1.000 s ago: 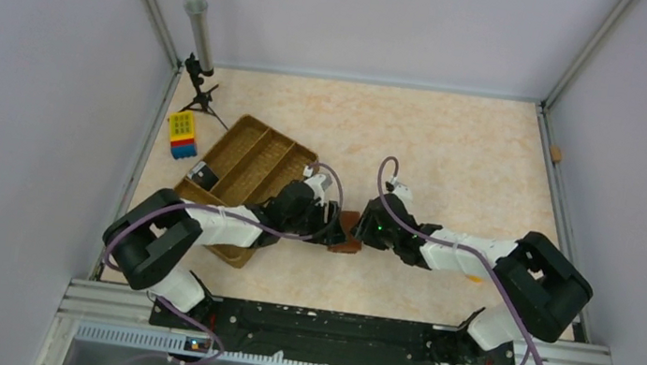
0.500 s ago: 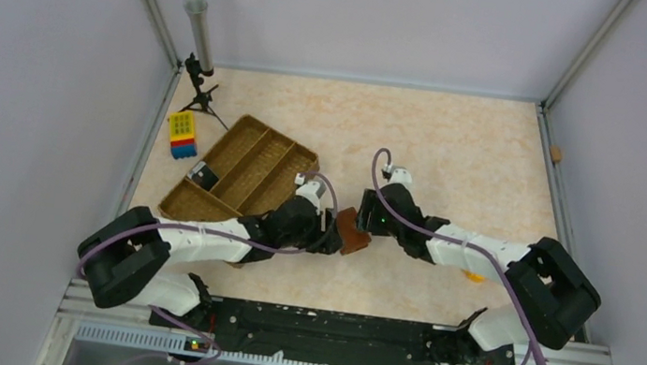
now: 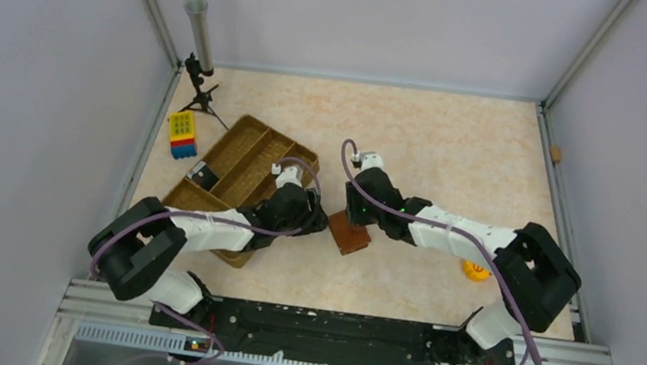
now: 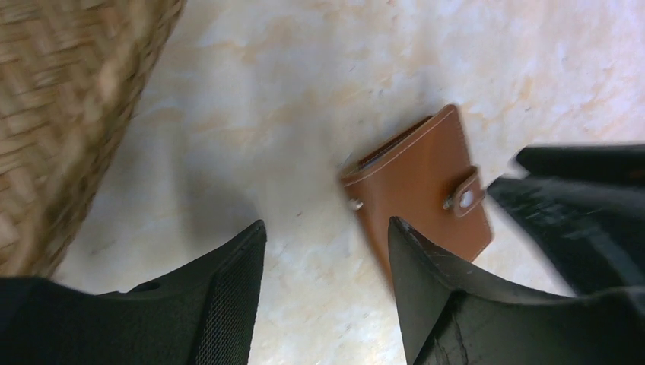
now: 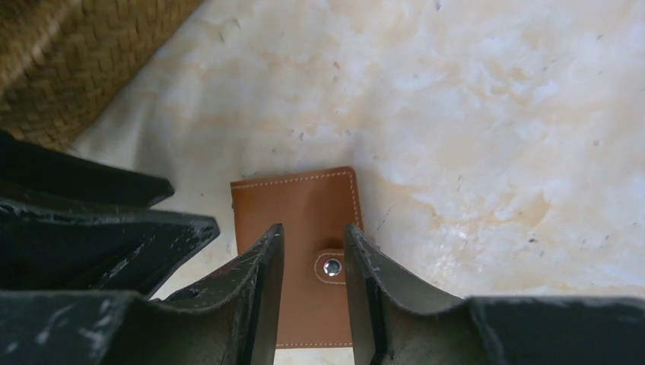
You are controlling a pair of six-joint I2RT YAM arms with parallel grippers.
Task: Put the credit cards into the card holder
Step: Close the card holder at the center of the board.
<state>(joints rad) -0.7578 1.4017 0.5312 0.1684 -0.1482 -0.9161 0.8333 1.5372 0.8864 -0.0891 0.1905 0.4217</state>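
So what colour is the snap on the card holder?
Silver snap on a tan-brown card holder; clearest in the right wrist view.

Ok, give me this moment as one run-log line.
card holder: closed, flat on table | left gripper: open, empty, beside holder | right gripper: open, empty, over holder

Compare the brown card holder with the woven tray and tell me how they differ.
Size: the card holder is far smaller than the tray. Surface: the card holder is smooth and stitched, with a snap tab, while the tray is woven. Form: the card holder is a flat slab, while the tray is open-topped and split into compartments. Both are brown and rest on the table.
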